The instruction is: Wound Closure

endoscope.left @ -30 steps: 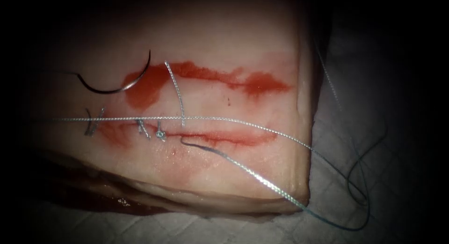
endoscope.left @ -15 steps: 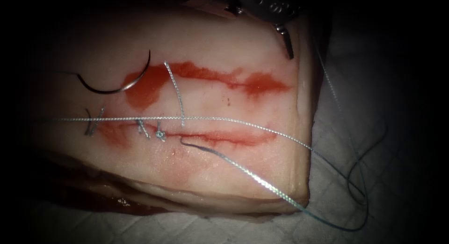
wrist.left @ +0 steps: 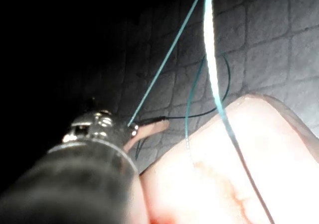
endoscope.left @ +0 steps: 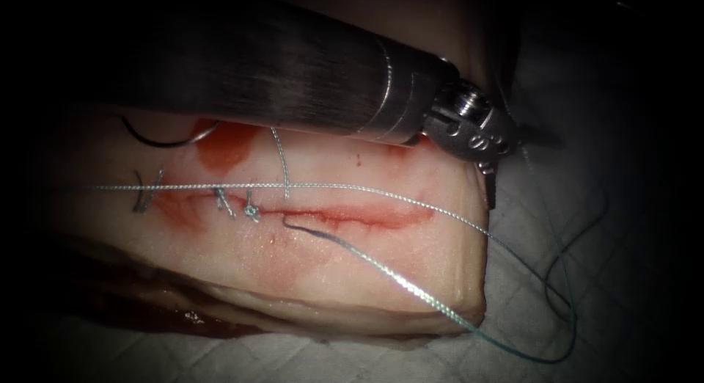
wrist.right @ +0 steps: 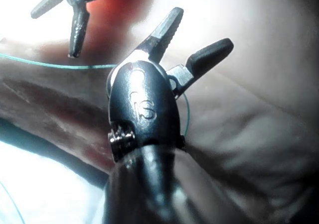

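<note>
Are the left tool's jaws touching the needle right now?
Apart. The endoscope view shows the left tool, jaws open, at the right edge of the tissue; the needle lies on the tissue far to their left.

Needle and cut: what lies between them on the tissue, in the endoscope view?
In the endoscope view, one strand of thread crosses the tissue between the loose needle and the cut.

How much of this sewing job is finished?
Done: three knotted stitches close the left part of the cut in the pink pork tissue. In hand: nothing; the left claw and right claw are open, and the dark curved needle lies free on the tissue. Left: the cut's right stretch is open, teal thread trailing nearby.
</note>
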